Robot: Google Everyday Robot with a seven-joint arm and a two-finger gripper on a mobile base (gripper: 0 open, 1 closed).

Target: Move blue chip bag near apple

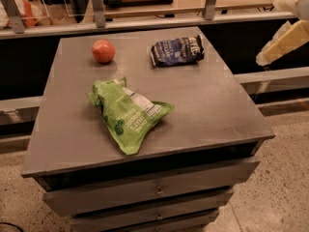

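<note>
The blue chip bag [176,50] lies flat at the back right of the grey cabinet top [217,105], dark navy with white lettering. The apple [103,50] is a small red-orange fruit at the back left of the same top, well apart from the bag. My gripper [286,38] is a cream-coloured shape at the far right edge of the camera view, off the cabinet, to the right of the blue chip bag and level with it. It holds nothing that I can see.
A larger bright green bag [128,114] lies crumpled in the middle of the top, in front of the apple and the blue bag. The cabinet has drawers [154,190] below. A rail with posts [145,21] runs behind it. Speckled floor lies at the right.
</note>
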